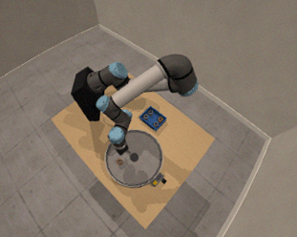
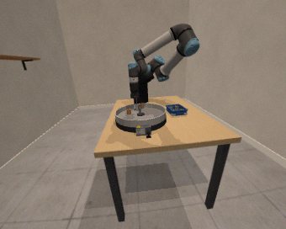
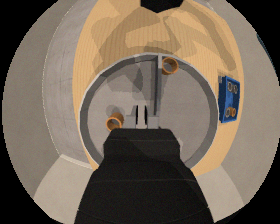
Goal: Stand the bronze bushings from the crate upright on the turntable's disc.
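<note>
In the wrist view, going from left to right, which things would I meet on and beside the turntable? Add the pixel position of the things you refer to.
Bronze bushing (image 1: 120, 162) (image 2: 129, 112) (image 3: 114, 125), fingers, second bronze bushing (image 3: 172, 65), blue crate (image 1: 152, 119) (image 2: 177, 110) (image 3: 229, 99).

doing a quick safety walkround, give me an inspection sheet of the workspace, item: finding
surface: wooden table, shadows across it
job's things: two bronze bushings upright on the turntable; one bronze bushing and three steel bushings in the blue crate
clutter: small grey box with a yellow top part beside the turntable; purpose unclear
gripper: claw partly open, nothing between its fingers
cables: nothing seen
surroundings: wall shelf, tiled floor, plain walls
</note>
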Available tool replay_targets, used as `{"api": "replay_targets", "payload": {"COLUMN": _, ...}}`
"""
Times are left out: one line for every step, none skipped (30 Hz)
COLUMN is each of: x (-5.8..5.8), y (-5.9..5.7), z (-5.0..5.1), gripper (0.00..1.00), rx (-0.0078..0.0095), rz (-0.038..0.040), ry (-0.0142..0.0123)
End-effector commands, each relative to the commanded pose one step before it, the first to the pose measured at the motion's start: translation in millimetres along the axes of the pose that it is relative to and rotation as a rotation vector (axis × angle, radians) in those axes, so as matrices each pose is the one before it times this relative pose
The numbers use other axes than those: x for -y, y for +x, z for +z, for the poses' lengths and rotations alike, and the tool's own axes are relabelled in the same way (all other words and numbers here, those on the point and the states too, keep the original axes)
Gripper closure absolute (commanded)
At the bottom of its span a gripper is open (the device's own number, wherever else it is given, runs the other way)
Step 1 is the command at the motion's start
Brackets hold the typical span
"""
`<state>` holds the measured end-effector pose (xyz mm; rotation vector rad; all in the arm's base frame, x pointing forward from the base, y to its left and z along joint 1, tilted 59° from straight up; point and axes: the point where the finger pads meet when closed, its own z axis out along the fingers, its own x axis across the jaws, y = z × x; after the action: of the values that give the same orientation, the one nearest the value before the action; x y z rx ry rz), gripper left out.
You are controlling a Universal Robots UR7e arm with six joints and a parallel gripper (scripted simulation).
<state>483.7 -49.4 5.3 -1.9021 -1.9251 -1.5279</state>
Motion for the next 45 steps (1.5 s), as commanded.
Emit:
{"api": "replay_targets", "payload": {"x": -0.99, "y": 9.77, "z": -0.63, "gripper": 0.64, "rx": 0.00092, "rz": -0.00028, "ry": -0.00061}}
{"api": "replay_targets", "payload": {"x": -0.2, "y": 4.41, "z": -0.03, "gripper": 0.64, "rx": 0.0, "rz": 0.0, "ry": 0.0}}
{"api": "replay_targets", "payload": {"x": -0.16, "y": 4.9, "z": -0.02, "gripper": 0.64, "rx": -0.00002, "rz": 0.0, "ry": -0.00001}}
{"api": "replay_targets", "payload": {"x": -0.1, "y": 5.39, "z": -0.01, "gripper": 0.64, "rx": -0.00004, "rz": -0.00001, "ry": -0.00003}}
{"api": "replay_targets", "payload": {"x": -0.02, "y": 5.87, "z": 0.01, "gripper": 0.64, "rx": -0.00007, "rz": -0.00001, "ry": -0.00005}}
{"api": "replay_targets", "payload": {"x": 0.0, "y": 6.31, "z": 0.01, "gripper": 0.64, "rx": -0.00008, "rz": -0.00001, "ry": -0.00005}}
{"api": "replay_targets", "payload": {"x": -0.63, "y": 6.49, "z": -0.11, "gripper": 0.64, "rx": 0.00012, "rz": 0.00001, "ry": 0.00009}}
{"api": "replay_targets", "payload": {"x": -0.54, "y": 6.92, "z": -0.09, "gripper": 0.64, "rx": 0.00009, "rz": 0.00001, "ry": 0.00006}}
{"api": "replay_targets", "payload": {"x": -0.43, "y": 7.33, "z": -0.08, "gripper": 0.64, "rx": 0.00004, "rz": 0.0, "ry": 0.00003}}
{"api": "replay_targets", "payload": {"x": -0.3, "y": 7.72, "z": -0.05, "gripper": 0.64, "rx": -0.00002, "rz": 0.0, "ry": -0.00001}}
{"api": "replay_targets", "payload": {"x": -0.13, "y": 8.08, "z": -0.02, "gripper": 0.64, "rx": -0.00008, "rz": -0.00001, "ry": -0.00006}}
{"api": "replay_targets", "payload": {"x": 0.05, "y": 8.42, "z": 0.01, "gripper": 0.64, "rx": -0.00016, "rz": -0.00002, "ry": -0.00011}}
{"api": "replay_targets", "payload": {"x": -0.72, "y": 8.51, "z": -0.1, "gripper": 0.64, "rx": 0.00017, "rz": 0.00001, "ry": 0.00014}}
{"api": "replay_targets", "payload": {"x": -0.66, "y": 8.78, "z": -0.1, "gripper": 0.64, "rx": 0.00013, "rz": 0.00001, "ry": 0.0001}}
{"api": "replay_targets", "payload": {"x": -0.46, "y": 9.05, "z": -0.08, "gripper": 0.64, "rx": 0.00003, "rz": 0.0, "ry": 0.00002}}
{"api": "replay_targets", "payload": {"x": -0.24, "y": 9.28, "z": -0.07, "gripper": 0.64, "rx": -0.00009, "rz": -0.00001, "ry": -0.00007}}
{"api": "replay_targets", "payload": {"x": 0.0, "y": 0.0, "z": 0.0, "gripper": 0.64, "rx": 0.0, "rz": 0.0, "ry": 0.0}}
{"api": "replay_targets", "payload": {"x": 0.0, "y": 0.0, "z": 0.0, "gripper": 0.64, "rx": 0.0, "rz": 0.0, "ry": 0.0}}
{"api": "replay_targets", "payload": {"x": 0.0, "y": 9.47, "z": -0.05, "gripper": 0.64, "rx": -0.00021, "rz": -0.00002, "ry": -0.00016}}
{"api": "replay_targets", "payload": {"x": -0.64, "y": 9.66, "z": -0.07, "gripper": 0.64, "rx": 0.00017, "rz": 0.0, "ry": 0.00017}}
{"api": "replay_targets", "payload": {"x": -0.71, "y": 9.84, "z": -0.09, "gripper": 0.64, "rx": 0.00019, "rz": 0.0, "ry": 0.00017}}
{"api": "replay_targets", "payload": {"x": -0.47, "y": 9.98, "z": -0.11, "gripper": 0.64, "rx": 0.00002, "rz": 0.0, "ry": 0.00001}}
{"api": "replay_targets", "payload": {"x": -0.21, "y": 10.08, "z": -0.12, "gripper": 0.64, "rx": -0.00016, "rz": -0.00001, "ry": -0.00014}}
{"api": "replay_targets", "payload": {"x": -0.03, "y": 10.17, "z": -0.12, "gripper": 0.64, "rx": -0.00029, "rz": -0.00001, "ry": -0.00023}}
{"api": "replay_targets", "payload": {"x": -0.88, "y": 10.72, "z": -0.04, "gripper": 0.64, "rx": 0.00042, "rz": -0.00002, "ry": 0.00046}}
{"api": "replay_targets", "payload": {"x": -0.61, "y": 10.53, "z": -0.11, "gripper": 0.64, "rx": 0.00016, "rz": -0.00001, "ry": 0.00016}}
{"api": "replay_targets", "payload": {"x": -0.32, "y": 8.77, "z": -0.14, "gripper": 0.64, "rx": -0.00007, "rz": 0.0, "ry": -0.00007}}
{"api": "replay_targets", "payload": {"x": -0.14, "y": 9.11, "z": -0.19, "gripper": 0.64, "rx": -0.00026, "rz": 0.00001, "ry": -0.00027}}
{"api": "replay_targets", "payload": {"x": -0.34, "y": 9.25, "z": -0.1, "gripper": 0.64, "rx": 0.00002, "rz": -0.00002, "ry": 0.00012}}
{"api": "replay_targets", "payload": {"x": -0.53, "y": 9.24, "z": -0.05, "gripper": 0.64, "rx": 0.00025, "rz": -0.00004, "ry": 0.00035}}
{"api": "replay_targets", "payload": {"x": -0.51, "y": 9.25, "z": -0.08, "gripper": 0.64, "rx": 0.00019, "rz": -0.00003, "ry": 0.00023}}
{"api": "replay_targets", "payload": {"x": -0.35, "y": 9.27, "z": -0.18, "gripper": 0.64, "rx": -0.00007, "rz": 0.0, "ry": -0.0001}}
{"api": "replay_targets", "payload": {"x": -0.2, "y": 9.31, "z": -0.27, "gripper": 0.64, "rx": -0.00034, "rz": 0.00005, "ry": -0.00042}}
{"api": "replay_targets", "payload": {"x": 0.0, "y": 0.0, "z": 0.0, "gripper": 0.64, "rx": 0.0, "rz": 0.0, "ry": 0.0}}
{"api": "replay_targets", "payload": {"x": 0.0, "y": 0.0, "z": 0.0, "gripper": 0.64, "rx": 0.0, "rz": 0.0, "ry": 0.0}}
{"api": "replay_targets", "payload": {"x": -0.42, "y": 11.57, "z": -0.15, "gripper": 0.64, "rx": 0.00004, "rz": -0.00005, "ry": 0.00021}}
{"api": "replay_targets", "payload": {"x": -0.63, "y": 11.19, "z": 0.0, "gripper": 0.64, "rx": 0.00045, "rz": -0.00012, "ry": 0.00067}}
{"api": "replay_targets", "payload": {"x": -0.51, "y": 11.02, "z": -0.15, "gripper": 0.64, "rx": 0.00008, "rz": -0.00003, "ry": 0.00007}}
{"api": "replay_targets", "payload": {"x": -0.34, "y": 10.84, "z": -0.33, "gripper": 0.64, "rx": -0.00038, "rz": 0.0001, "ry": -0.00058}}
{"api": "replay_targets", "payload": {"x": -0.33, "y": 10.16, "z": -0.21, "gripper": 0.64, "rx": -0.00015, "rz": 0.0, "ry": -0.00009}}
{"api": "replay_targets", "payload": {"x": -0.44, "y": 9.29, "z": 0.04, "gripper": 0.64, "rx": 0.00042, "rz": -0.00017, "ry": 0.00072}}
{"api": "replay_targets", "payload": {"x": -0.45, "y": 8.82, "z": 0.03, "gripper": 0.64, "rx": 0.00036, "rz": -0.00014, "ry": 0.00052}}
{"api": "replay_targets", "payload": {"x": -0.38, "y": 8.51, "z": -0.11, "gripper": 0.64, "rx": -0.00001, "rz": 0.0, "ry": -0.00009}}
{"api": "replay_targets", "payload": {"x": -0.32, "y": 8.17, "z": -0.22, "gripper": 0.64, "rx": -0.00035, "rz": 0.00013, "ry": -0.00059}}
{"api": "replay_targets", "payload": {"x": -0.26, "y": 7.69, "z": -0.28, "gripper": 0.64, "rx": -0.00054, "rz": 0.00019, "ry": -0.0008}}
